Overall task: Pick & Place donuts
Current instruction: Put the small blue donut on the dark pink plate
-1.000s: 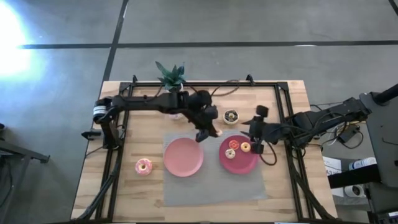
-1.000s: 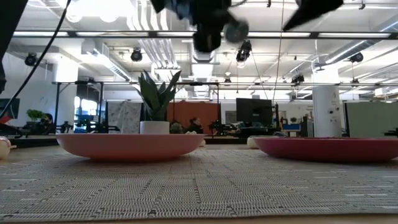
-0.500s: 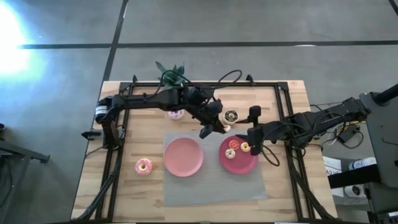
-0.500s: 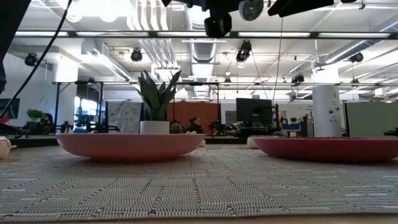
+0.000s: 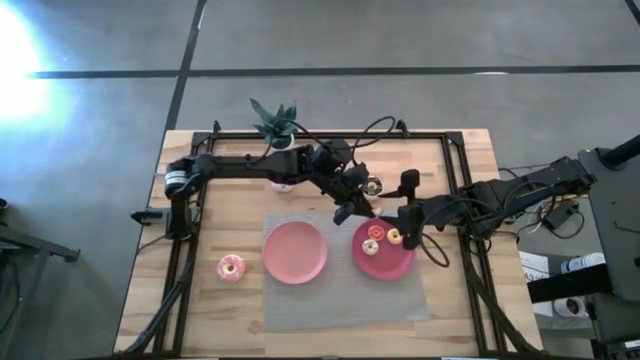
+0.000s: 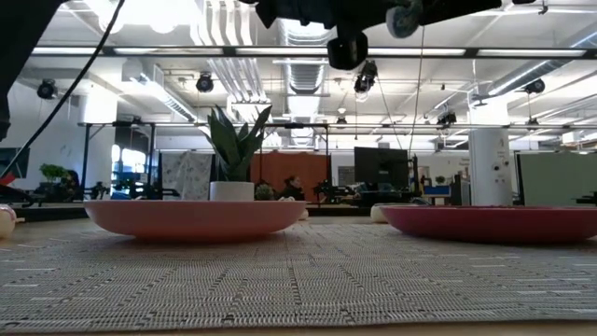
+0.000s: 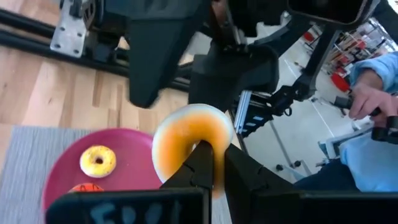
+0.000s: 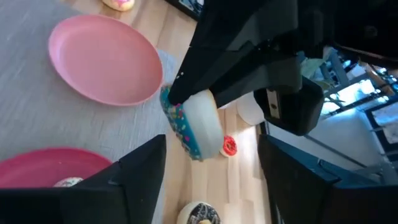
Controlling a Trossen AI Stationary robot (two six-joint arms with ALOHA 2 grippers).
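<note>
My left gripper [image 5: 352, 208] [image 7: 217, 155] hangs above the far rim of the magenta plate [image 5: 385, 262], shut on a bluish-iced, sprinkled donut [image 8: 193, 124] [image 7: 186, 140]. My right gripper [image 5: 405, 235] [image 8: 211, 143] hovers open over that plate's right side. A yellow donut [image 7: 98, 160] and an orange one [image 5: 393, 237] lie in the plate. The pink donut [image 5: 231, 266] lies on the wood at the left. The chocolate donut [image 5: 371, 185] and a tiny red one [image 8: 229, 145] sit past the plates. The sprinkled white-pink donut [image 5: 283, 185] peeks from under my left arm. My left gripper pinches the bluish donut's ring wall [image 7: 217, 134] between its two fingers. One finger [image 7: 202, 163] lies over the hole, the other [image 7: 245, 177] outside the ring. The fingers slant down from the table's left. The donut stands on edge, lifted clear above the plate.
The lighter pink plate [image 5: 295, 252] sits on the grey mat [image 5: 340, 300], left of the magenta one. A potted plant [image 5: 275, 122] stands at the far edge. Black frame rails [image 5: 455, 170] border the table. A person's hand [image 7: 367, 99] shows beyond the table.
My left gripper has carried the donut toward the table's right edge, from beside the lighter pink plate's far right rim to above the magenta plate's far rim, staying shut on it. The donut has stayed clear of the table.
</note>
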